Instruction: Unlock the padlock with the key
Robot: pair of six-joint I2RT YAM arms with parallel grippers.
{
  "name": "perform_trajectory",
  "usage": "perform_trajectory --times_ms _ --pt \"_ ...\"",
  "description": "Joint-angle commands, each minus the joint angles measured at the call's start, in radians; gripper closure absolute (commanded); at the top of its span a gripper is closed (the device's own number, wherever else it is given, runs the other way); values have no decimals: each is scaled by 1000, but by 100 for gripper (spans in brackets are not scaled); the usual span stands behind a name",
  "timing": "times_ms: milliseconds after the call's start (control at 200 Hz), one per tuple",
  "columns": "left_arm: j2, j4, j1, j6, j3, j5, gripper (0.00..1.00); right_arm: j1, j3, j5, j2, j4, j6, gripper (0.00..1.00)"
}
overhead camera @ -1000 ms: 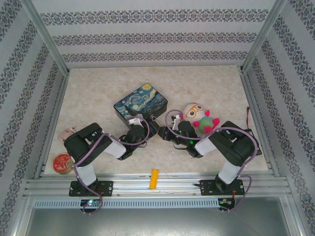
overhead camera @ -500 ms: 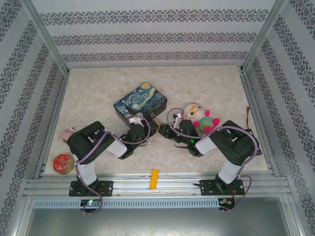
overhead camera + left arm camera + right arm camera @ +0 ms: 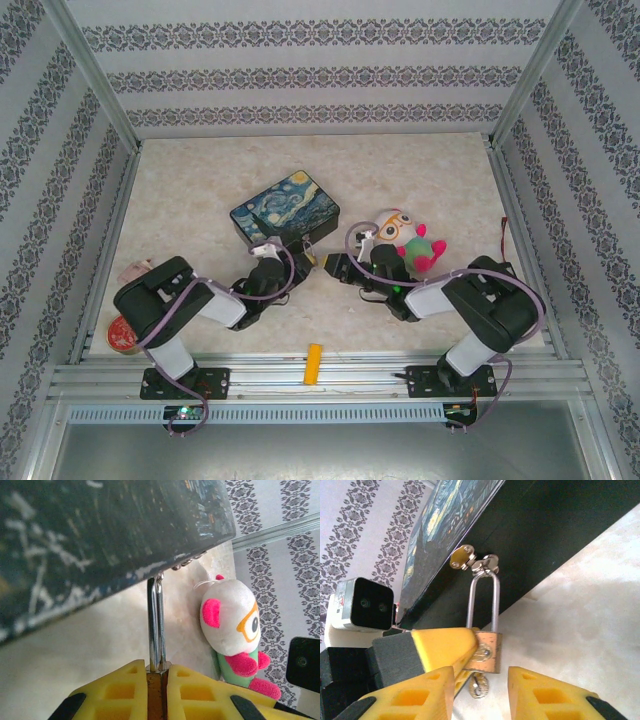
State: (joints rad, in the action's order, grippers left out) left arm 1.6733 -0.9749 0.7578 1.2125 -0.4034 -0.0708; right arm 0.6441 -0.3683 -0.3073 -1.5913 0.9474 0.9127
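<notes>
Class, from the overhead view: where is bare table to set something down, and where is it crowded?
Free: far strip between back wall and tin; right side beyond plush toy. Crowded: centre, left gripper and right gripper at the padlock.

surface: beige marbled table (image 3: 200, 180) is carrying 5 items | centre: starry-night tin (image 3: 290, 205) is lying flat | right: plush toy (image 3: 405, 235) is lying near it | left edge: red round object (image 3: 118, 336) and pinkish item (image 3: 135, 270) are sitting apart | near edge: orange-yellow block (image 3: 314, 363) is resting
</notes>
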Motion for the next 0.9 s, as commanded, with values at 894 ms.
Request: perform_trajectory --times_ms 894 --pt "-387 631 20 142 -5 -38 100 546 -216 695 99 -562 -805 67"
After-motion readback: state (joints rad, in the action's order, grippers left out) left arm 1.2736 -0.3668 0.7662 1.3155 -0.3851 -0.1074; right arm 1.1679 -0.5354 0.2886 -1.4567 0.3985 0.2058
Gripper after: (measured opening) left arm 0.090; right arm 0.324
